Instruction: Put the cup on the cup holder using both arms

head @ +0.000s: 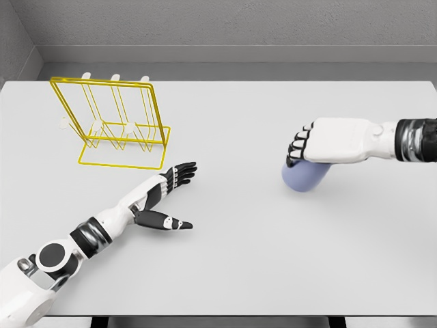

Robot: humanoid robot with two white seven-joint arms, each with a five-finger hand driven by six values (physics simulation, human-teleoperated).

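Upper left of the frame: yellow wire cup holder (pixel 121 123) standing upright on the white counter (pixel 232 260), white-tipped pegs rising from its frame, nothing hung on it yet.

Lower left: left robot hand (pixel 172 195), arm entering from the bottom left corner, palm turned up, fingers spread toward the centre, thumb splayed out below, holding nothing. Just below and right of the rack's base, not touching it.

Centre: bare counter, a wide gap between the two hands.

Right of centre: lavender cup (pixel 305 178) held off the counter, mostly hidden under the right robot hand (pixel 308 152). Arm reaching in from the right edge, knuckles on top, dark fingers curled down over the cup's left end, apparently clamped on it. Cup's long axis probably left to right along the forearm, though too covered to be sure.

Key relation: cup well to the right of the rack and well apart from the left robot hand, directly beneath the right. Right hand far nearer the cup; left hand far nearer the rack. Likely a carry leftward toward the waiting open palm.
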